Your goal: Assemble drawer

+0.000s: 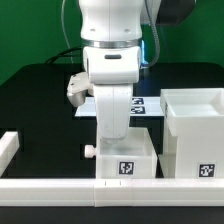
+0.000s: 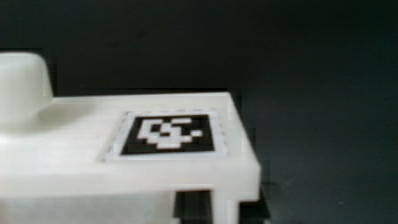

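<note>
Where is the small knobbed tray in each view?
Exterior view: the knobbed tray sits low centre, directly under the arm, at the exterior view's left of the housing.
Wrist view: the same tray in close-up, taking up much of the picture.
Shared landmark: its square tag, with the knob to one side.

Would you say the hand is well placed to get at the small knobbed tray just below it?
Probably yes: the hand hangs directly over the tray, nothing shows between them, and the wrist view has its tagged side close up. The housing stands to the exterior view's right.
</note>
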`<state>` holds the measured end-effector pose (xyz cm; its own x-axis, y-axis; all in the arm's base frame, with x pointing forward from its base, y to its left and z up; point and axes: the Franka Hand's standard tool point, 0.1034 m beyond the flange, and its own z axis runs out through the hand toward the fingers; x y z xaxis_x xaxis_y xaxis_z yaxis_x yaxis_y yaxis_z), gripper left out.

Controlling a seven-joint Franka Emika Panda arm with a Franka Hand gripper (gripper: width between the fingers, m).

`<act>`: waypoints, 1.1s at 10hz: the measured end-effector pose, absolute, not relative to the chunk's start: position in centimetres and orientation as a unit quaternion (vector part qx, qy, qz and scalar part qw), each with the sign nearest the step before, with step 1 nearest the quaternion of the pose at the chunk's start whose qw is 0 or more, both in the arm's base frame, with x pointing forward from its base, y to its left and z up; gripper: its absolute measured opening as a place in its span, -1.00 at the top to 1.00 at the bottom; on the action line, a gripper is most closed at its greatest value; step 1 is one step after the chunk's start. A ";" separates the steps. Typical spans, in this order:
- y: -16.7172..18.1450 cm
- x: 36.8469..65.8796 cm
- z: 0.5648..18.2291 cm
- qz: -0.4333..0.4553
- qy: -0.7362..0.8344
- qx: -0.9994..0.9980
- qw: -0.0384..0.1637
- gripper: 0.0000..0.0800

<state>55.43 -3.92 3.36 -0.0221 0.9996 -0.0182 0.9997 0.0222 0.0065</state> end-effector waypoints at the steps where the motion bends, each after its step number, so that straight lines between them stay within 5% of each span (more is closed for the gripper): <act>1: -4.0 55.4 3.4 -0.004 0.714 0.700 0.009 0.90; 11: -1.1 55.6 3.4 -0.004 0.718 0.696 0.003 0.90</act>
<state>55.61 -1.07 3.42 -0.0323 0.9994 -0.0098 0.9995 0.0323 -0.0025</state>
